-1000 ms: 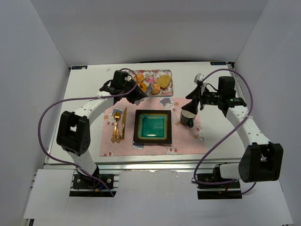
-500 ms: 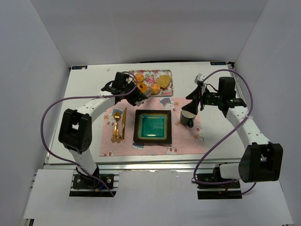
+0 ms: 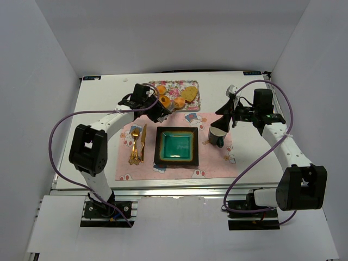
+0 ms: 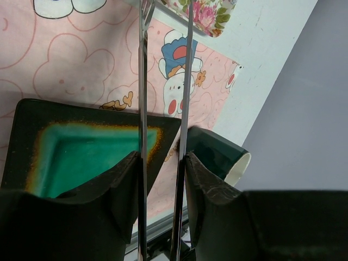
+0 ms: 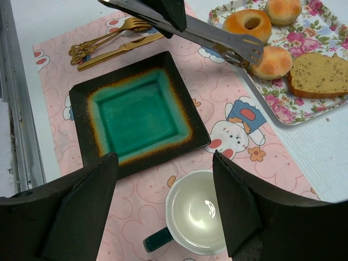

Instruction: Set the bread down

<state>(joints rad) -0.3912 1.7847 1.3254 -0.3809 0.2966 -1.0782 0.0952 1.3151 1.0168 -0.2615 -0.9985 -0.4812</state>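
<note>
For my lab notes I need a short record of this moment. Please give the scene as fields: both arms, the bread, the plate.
left gripper: shut on tongs, their tips at a roll on the tray
right gripper: open, above the mug
tray: also donut, second roll, bread slice
plate: empty, on the placemat

mug (image 5: 197,218), gold cutlery (image 5: 117,53) on pink placemat (image 5: 136,206)

Plain white walls (image 3: 163,32) fill the frame's top and sides; a white table (image 3: 98,92) sits at centre, evenly lit.
</note>
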